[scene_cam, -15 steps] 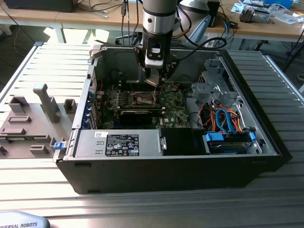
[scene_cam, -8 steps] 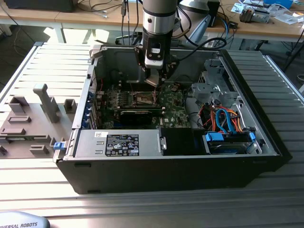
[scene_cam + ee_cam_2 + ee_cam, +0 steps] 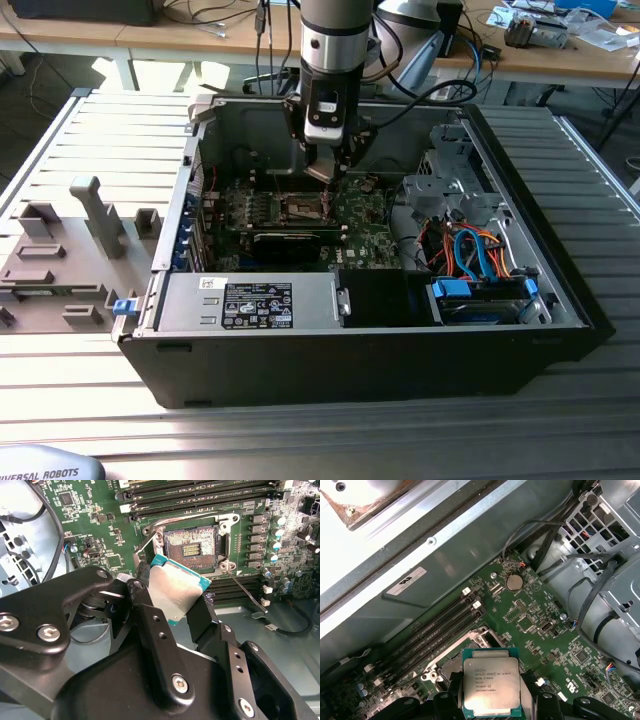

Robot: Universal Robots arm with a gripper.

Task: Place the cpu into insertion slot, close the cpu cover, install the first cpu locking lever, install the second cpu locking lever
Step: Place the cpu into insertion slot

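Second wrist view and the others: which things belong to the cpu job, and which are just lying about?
Job: cpu, clamped in the jaws; insertion slot, open and empty; locking lever beside it.
Lying about: memory slots; coin battery; orange and blue cables; grey fixtures.

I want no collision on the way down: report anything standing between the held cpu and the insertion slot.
Nothing visible does. The gripper holds the cpu by opposite edges, just short of the insertion slot, whose dark contact field lies bare in the second wrist view. A locking lever lies swung out beside it.
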